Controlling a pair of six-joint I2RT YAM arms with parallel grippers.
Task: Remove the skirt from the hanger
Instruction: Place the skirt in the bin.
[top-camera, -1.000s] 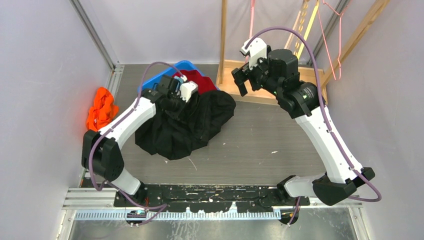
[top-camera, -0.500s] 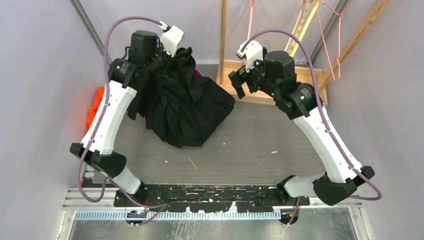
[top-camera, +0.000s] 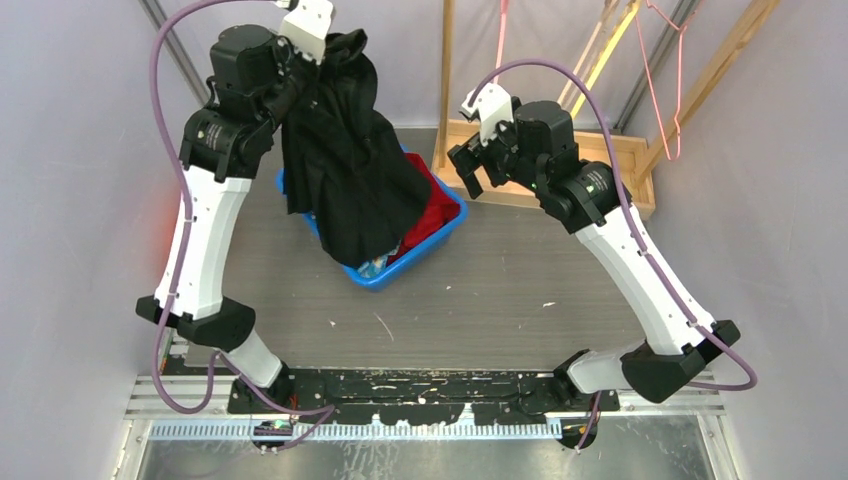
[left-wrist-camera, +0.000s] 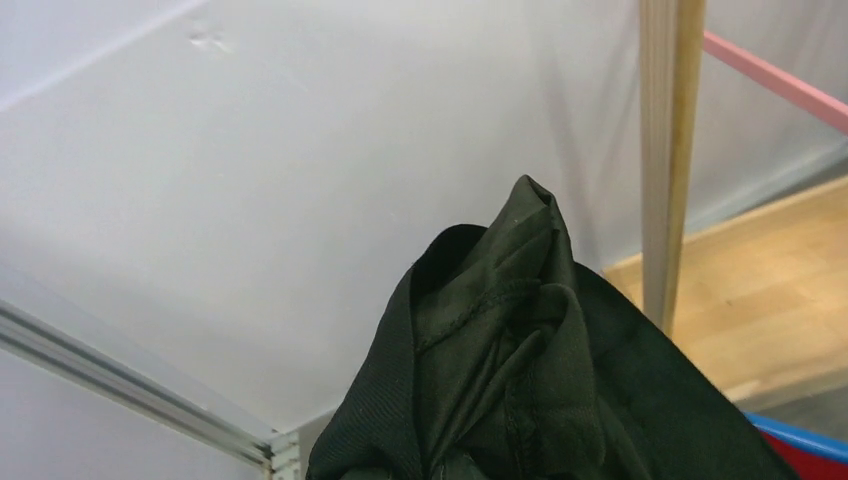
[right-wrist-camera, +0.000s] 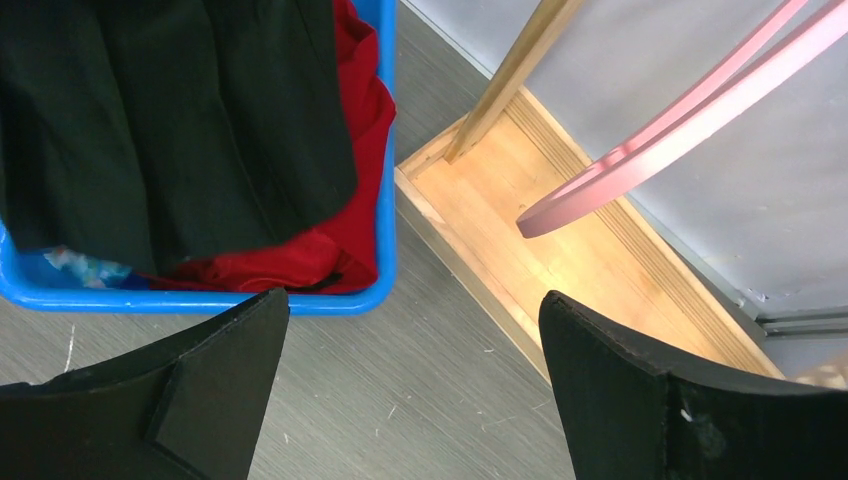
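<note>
My left gripper (top-camera: 322, 48) is raised high at the back left and is shut on the top of the black skirt (top-camera: 345, 170), which hangs down from it over the blue bin (top-camera: 437, 238). In the left wrist view the bunched skirt (left-wrist-camera: 520, 370) hides my fingers. No hanger shows in the skirt. A pink hanger (top-camera: 665, 85) hangs on the wooden rack at the back right, and a pink hanger arm (right-wrist-camera: 680, 110) shows in the right wrist view. My right gripper (top-camera: 470, 165) (right-wrist-camera: 415, 300) is open and empty, above the table between the bin and the rack base.
The blue bin (right-wrist-camera: 388, 200) holds red clothing (top-camera: 432, 203) and stands under the skirt's hem. The wooden rack base (top-camera: 600, 160) and its upright post (top-camera: 445, 70) stand at the back right. Grey walls close in on both sides.
My left arm has lifted the skirt from a heap over the blue bin high into the air, uncovering the bin. My right gripper has shifted slightly left and stays open.
</note>
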